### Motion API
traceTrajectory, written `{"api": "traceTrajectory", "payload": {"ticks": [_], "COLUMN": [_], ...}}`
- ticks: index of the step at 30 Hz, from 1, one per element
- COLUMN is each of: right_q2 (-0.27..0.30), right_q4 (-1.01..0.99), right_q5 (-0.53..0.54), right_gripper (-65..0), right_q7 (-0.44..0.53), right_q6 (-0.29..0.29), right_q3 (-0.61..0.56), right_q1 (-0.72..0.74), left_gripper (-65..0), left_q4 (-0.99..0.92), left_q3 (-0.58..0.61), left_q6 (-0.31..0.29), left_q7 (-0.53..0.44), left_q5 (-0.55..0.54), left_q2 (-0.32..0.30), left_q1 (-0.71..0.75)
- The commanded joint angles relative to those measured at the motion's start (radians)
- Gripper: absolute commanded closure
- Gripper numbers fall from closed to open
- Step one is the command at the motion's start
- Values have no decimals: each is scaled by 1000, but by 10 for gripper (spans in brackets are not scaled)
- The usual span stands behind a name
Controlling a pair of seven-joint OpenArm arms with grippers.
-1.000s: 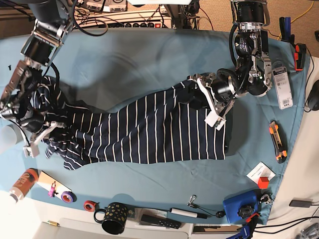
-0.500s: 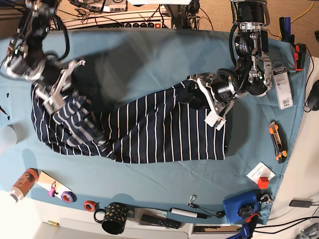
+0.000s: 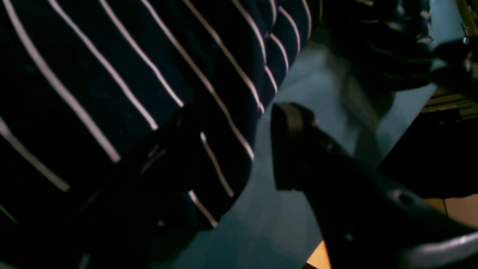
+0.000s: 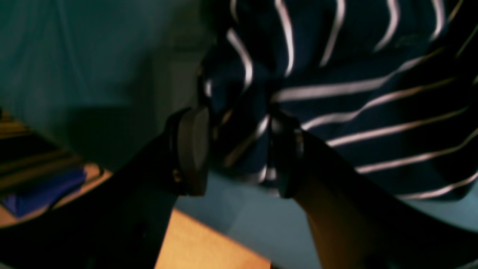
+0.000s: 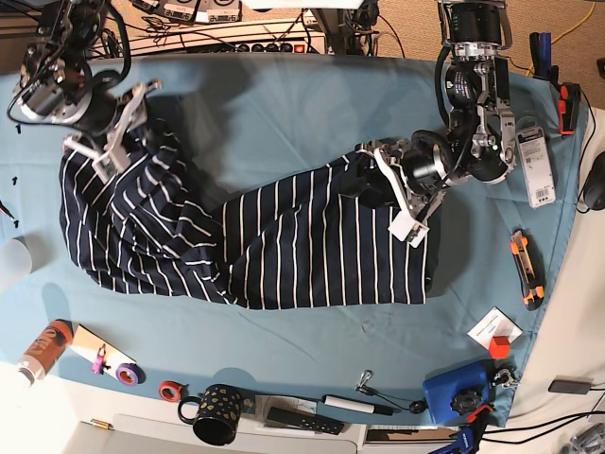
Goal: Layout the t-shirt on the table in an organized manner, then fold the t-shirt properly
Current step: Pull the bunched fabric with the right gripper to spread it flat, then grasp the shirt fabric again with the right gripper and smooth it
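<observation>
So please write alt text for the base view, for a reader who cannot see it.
A navy striped t-shirt lies spread but rumpled across a teal table, seen from above. The right gripper is at its far-left corner, the left gripper over its right end. A mug, tape rolls and tools line the near edge.

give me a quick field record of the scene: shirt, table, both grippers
shirt: navy with white stripes, spread unevenly, bunched in its left part, not folded
table: teal cloth, shirt lying across it
left gripper: jaws apart, one finger on the shirt's edge, the other over bare cloth
right gripper: jaws apart, a fold of shirt between them at the far corner
clutter: mug, tape rolls and pens along the near edge
</observation>
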Motion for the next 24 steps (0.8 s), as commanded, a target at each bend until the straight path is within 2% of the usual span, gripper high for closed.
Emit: {"api": "traceTrajectory", "payload": {"ticks": [1, 2, 4, 5, 8, 10, 14, 17, 21, 24], "right_q2": [14, 15, 14, 9, -18, -27, -27, -30, -31, -35], "right_q4": [16, 16, 16, 16, 16, 16, 3, -82, -238, -301], "right_q5": [11, 8, -13, -55, -218, -253, -263, -301, -283, -262], "right_gripper": [-273, -273, -273, -273, -273, -273, -273, -273, -273, -273], "right_q7": [23, 43, 158, 218, 303, 359, 371, 394, 406, 389], "right_q6": [1, 1, 0, -26, -120, -157, -201, -213, -209, -180], "right_q3": [7, 7, 16, 19, 23, 21, 20, 20, 20, 20], "right_q1": [6, 7, 7, 14, 60, 78, 93, 119, 198, 258], "left_gripper": [-309, -309, -309, -309, -309, -309, -309, -309, -309, -309], "left_q4": [17, 17, 17, 17, 17, 17, 17, 17, 17, 17], "left_q3": [-2, -2, -2, -2, -2, -2, -2, -2, -2, -2], "left_q6": [-5, -5, -5, -5, -5, -5, -5, -5, -5, -5], "left_q7": [-22, -21, -22, -27, -40, -45, -45, -47, -47, -47], "left_q5": [-25, -25, -25, -25, -25, -25, -25, -25, -25, -25], "left_q2": [-2, -2, -2, -2, -2, -2, -2, -2, -2, -2], "left_q1": [-13, -13, -14, -14, -13, -13, -13, -13, -13, -13]}}
